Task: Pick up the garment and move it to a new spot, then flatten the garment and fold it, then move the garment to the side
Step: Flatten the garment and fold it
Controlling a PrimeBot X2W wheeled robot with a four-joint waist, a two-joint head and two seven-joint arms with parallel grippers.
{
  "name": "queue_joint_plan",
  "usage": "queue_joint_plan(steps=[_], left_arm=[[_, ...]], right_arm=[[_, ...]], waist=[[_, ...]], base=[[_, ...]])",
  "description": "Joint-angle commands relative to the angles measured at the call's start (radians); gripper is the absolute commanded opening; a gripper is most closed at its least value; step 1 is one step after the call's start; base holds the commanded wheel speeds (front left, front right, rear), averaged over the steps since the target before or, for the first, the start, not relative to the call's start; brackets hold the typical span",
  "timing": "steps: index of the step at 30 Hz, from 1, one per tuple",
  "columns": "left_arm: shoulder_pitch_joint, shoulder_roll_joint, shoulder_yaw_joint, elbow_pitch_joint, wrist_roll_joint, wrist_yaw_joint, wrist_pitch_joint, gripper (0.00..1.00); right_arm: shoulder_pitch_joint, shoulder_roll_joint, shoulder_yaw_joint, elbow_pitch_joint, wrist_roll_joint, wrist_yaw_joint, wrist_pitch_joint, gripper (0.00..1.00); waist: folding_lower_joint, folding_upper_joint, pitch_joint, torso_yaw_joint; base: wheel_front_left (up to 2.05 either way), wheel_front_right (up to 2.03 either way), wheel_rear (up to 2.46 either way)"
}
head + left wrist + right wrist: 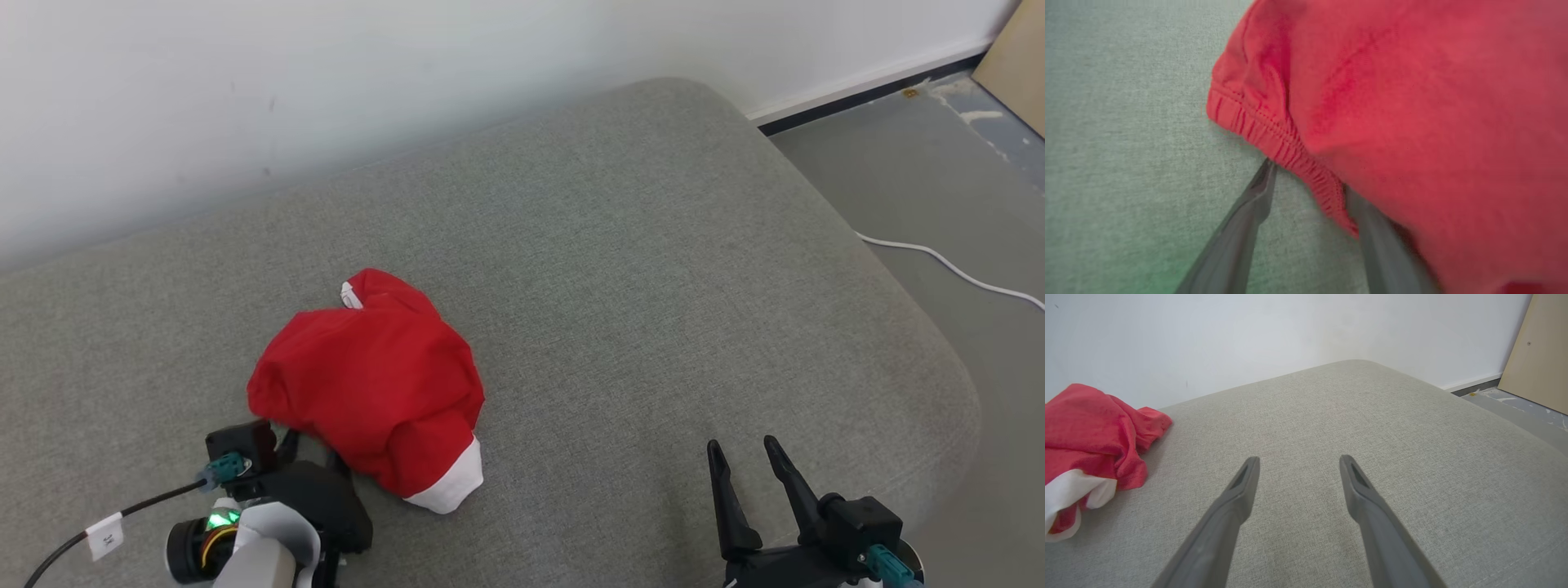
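Observation:
The garment [367, 384] is a red cloth with a white hem, crumpled in a heap on the grey cushion [653, 245]. My left gripper [310, 445] sits at the heap's near edge. In the left wrist view the garment [1412, 102] looms large, and the left gripper [1310, 179] is open with the elastic waistband [1290, 147] between its fingers; the right finger's tip is hidden under the cloth. My right gripper [743, 445] is open over bare cushion, well to the right of the garment [1086, 428]. Nothing lies between the right gripper's [1299, 459] fingers.
The cushion's rounded right edge [939, 359] drops to a grey floor [922, 171] where a white cable [955, 269] runs. A white wall [326, 82] stands behind the cushion. A wooden board [1020, 65] leans at the far right.

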Motion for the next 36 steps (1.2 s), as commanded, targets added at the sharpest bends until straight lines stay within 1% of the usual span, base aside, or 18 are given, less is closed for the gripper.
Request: queue_joint_plan(steps=[1,5,8,11,16,17,20,23,26,29,30,32,34,36], left_arm=[[-0.019,-0.001,-0.010,0.005,-0.015,-0.006,-0.027,0.00],[-0.049,0.000,-0.028,-0.004,-0.049,-0.005,-0.079,0.00],[-0.081,-0.001,-0.051,-0.036,-0.066,-0.017,-0.102,0.00],[-0.125,-0.001,-0.085,-0.087,-0.076,-0.019,-0.110,0.00],[-0.208,-0.001,-0.194,-0.225,-0.153,-0.033,-0.081,0.00],[-0.208,-0.001,-0.194,-0.225,-0.153,-0.033,-0.081,0.00],[-0.258,-0.001,-0.288,-0.325,-0.233,-0.025,-0.045,0.00],[-0.314,-0.001,-0.392,-0.423,-0.307,-0.001,-0.034,0.00],[-0.376,-0.001,-0.492,-0.515,-0.386,0.022,-0.052,0.00],[-0.435,0.001,-0.558,-0.586,-0.476,0.057,-0.090,0.00],[-0.451,0.001,-0.569,-0.602,-0.505,0.073,-0.103,0.00],[-0.471,0.001,-0.577,-0.605,-0.543,0.128,-0.121,0.00],[-0.475,0.001,-0.585,-0.578,-0.545,0.184,-0.129,0.00],[-0.443,0.001,-0.593,-0.530,-0.539,0.225,-0.129,0.00]], right_arm=[[0.003,0.001,-0.002,-0.001,0.002,-0.002,-0.001,1.00],[0.012,0.002,-0.002,-0.003,-0.002,-0.002,-0.001,1.00],[0.015,0.002,0.000,0.000,-0.005,-0.002,-0.001,1.00],[0.017,0.002,0.000,0.002,-0.003,-0.002,-0.001,1.00],[0.020,0.001,0.006,0.004,0.005,-0.002,-0.001,1.00],[0.020,0.001,0.006,0.004,0.005,-0.002,-0.001,1.00],[0.019,0.002,0.008,0.005,0.007,-0.002,-0.001,1.00],[0.015,0.002,0.012,0.005,0.011,-0.002,-0.001,1.00],[0.009,0.001,0.016,0.004,0.017,-0.002,-0.001,1.00],[0.003,0.002,0.022,0.003,0.020,-0.002,-0.001,1.00],[0.001,0.002,0.023,0.002,0.021,-0.002,-0.001,1.00],[0.001,0.001,0.021,0.000,0.026,-0.002,-0.001,1.00],[0.003,0.001,0.015,-0.002,0.028,-0.002,-0.001,1.00],[0.005,0.002,0.010,-0.005,0.033,-0.002,-0.001,1.00]], waist=[[-0.0001,-0.0001,-0.003,0.003],[-0.0001,-0.0001,-0.016,0.018],[-0.0001,-0.0001,-0.028,0.031],[-0.0001,-0.0001,-0.039,0.045],[-0.0001,-0.0001,-0.053,0.060],[-0.0001,-0.0001,-0.053,0.060],[-0.0001,-0.0001,-0.056,0.062],[-0.0001,-0.0001,-0.056,0.061],[-0.0001,-0.0001,-0.051,0.056],[-0.0001,-0.0001,-0.044,0.050],[-0.0001,-0.0001,-0.042,0.049],[-0.0001,-0.0001,-0.038,0.050],[-0.0001,-0.0001,-0.035,0.057],[-0.0001,-0.0001,-0.030,0.071]], base=[[0.00,0.00,0.00],[0.00,0.00,0.00],[0.00,0.00,0.00],[0.00,0.00,0.00],[0.00,0.00,0.00],[0.00,0.00,0.00],[0.00,0.00,0.00],[0.00,0.00,0.00],[0.00,0.00,0.00],[0.00,0.00,0.00],[0.00,0.00,0.00],[0.00,0.00,0.00],[0.00,0.00,0.00],[0.00,0.00,0.00]])
